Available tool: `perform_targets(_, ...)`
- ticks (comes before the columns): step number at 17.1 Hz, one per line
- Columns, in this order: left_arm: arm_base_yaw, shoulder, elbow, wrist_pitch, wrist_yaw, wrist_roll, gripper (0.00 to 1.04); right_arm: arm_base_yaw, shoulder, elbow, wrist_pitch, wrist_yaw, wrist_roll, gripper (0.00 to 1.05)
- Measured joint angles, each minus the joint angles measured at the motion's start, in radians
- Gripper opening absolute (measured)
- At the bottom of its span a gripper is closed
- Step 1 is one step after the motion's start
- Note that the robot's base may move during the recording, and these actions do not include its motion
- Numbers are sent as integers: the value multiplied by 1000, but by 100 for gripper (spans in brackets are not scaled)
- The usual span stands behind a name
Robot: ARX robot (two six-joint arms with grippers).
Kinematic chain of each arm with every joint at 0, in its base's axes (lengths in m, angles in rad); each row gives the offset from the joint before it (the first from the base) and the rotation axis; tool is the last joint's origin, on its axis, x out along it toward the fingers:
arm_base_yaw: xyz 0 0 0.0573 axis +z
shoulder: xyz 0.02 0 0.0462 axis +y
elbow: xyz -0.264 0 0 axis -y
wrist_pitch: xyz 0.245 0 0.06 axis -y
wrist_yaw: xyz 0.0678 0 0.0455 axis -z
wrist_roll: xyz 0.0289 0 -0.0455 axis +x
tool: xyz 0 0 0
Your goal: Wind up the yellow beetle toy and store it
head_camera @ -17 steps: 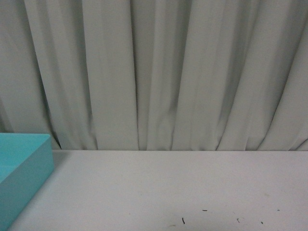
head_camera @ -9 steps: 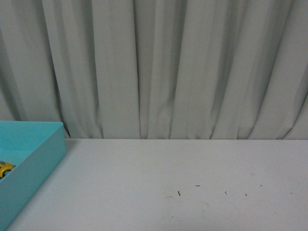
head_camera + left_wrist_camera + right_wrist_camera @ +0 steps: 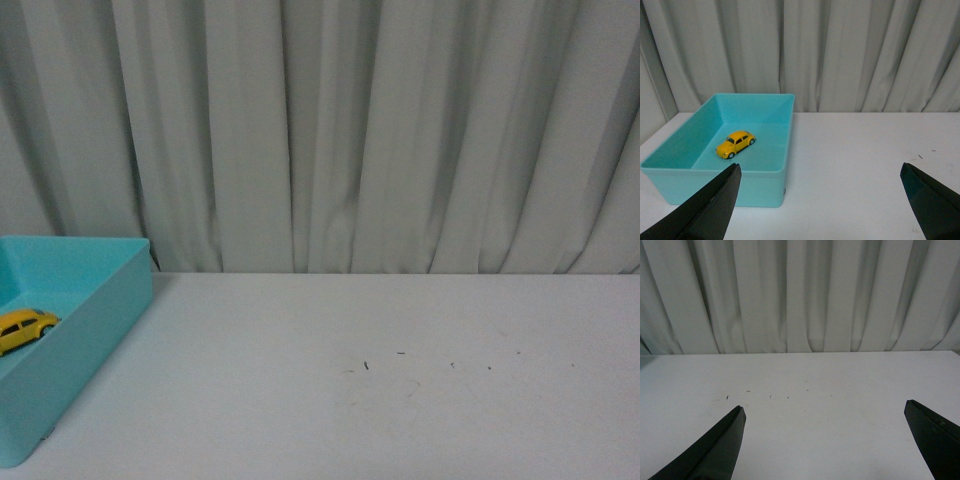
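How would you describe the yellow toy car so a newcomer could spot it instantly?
Find the white table before the grey curtain, then the turquoise bin on it. The yellow beetle toy sits alone inside, the only yellow thing there.

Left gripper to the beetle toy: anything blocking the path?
Only the near wall of the teal bin. The yellow beetle toy sits on the bin floor, and the open left gripper is outside that wall. Nothing else lies between them, and nothing covers the toy.

No readable text

I find no lettering, labels, brands or numbers on anything in my three views.
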Motion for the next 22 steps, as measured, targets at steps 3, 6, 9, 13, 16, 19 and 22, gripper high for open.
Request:
perform_targets(3, 0, 0, 0, 0, 0, 0, 98, 0, 0, 0, -2, 0, 0, 98)
perform_targets(6, 0, 0, 0, 0, 0, 0, 98, 0, 0, 0, -2, 0, 0, 98)
perform_targets(9, 0, 0, 0, 0, 0, 0, 98, 0, 0, 0, -2, 0, 0, 98)
perform_targets(13, 0, 0, 0, 0, 0, 0, 98, 0, 0, 0, -2, 0, 0, 98)
perform_targets(16, 0, 0, 0, 0, 0, 0, 98, 0, 0, 0, -2, 0, 0, 98)
perform_targets(19, 0, 0, 0, 0, 0, 0, 98, 0, 0, 0, -2, 0, 0, 98)
perform_targets(22, 0, 0, 0, 0, 0, 0, 98, 0, 0, 0, -2, 0, 0, 98)
